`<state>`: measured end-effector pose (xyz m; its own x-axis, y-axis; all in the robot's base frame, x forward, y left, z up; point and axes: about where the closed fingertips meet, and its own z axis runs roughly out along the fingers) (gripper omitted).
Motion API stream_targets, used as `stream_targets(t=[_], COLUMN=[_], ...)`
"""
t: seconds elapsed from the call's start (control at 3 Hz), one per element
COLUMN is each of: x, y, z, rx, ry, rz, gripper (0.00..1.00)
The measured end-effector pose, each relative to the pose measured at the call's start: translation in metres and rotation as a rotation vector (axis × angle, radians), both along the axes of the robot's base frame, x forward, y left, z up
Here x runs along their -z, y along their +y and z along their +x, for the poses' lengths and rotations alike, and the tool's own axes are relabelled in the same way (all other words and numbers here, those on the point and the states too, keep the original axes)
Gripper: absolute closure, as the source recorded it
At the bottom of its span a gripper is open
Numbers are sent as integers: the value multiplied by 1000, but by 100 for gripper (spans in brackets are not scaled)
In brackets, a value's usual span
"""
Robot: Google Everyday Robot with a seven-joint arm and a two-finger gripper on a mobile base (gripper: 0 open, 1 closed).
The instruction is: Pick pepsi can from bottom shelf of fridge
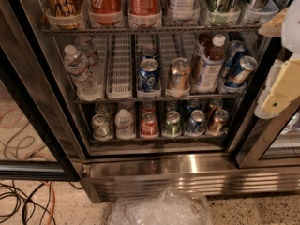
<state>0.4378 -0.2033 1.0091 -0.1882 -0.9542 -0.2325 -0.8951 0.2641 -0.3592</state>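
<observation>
Coca-Cola script on red can (105,1)

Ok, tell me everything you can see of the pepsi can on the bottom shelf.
The pepsi can is small, blue aluminium by its look, with a silver top and pull tab. It stands upright at the front of the bottom shelf, second lane from the right, between a green can and a copper can. Another can stands behind it. The hand, open, is at the right edge, higher up, not touching it.
</observation>
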Motion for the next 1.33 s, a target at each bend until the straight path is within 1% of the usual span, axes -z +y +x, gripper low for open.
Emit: stream_targets(t=[0.33, 0.67, 1.0, 1.33], x=[0, 12, 53, 108], y=[0, 10, 44, 89], z=[0, 4, -11, -19], rx=[0, 37, 151, 264], ry=[0, -22, 13, 87], rz=[0, 86, 296, 468], gripper=[0, 0, 0, 0])
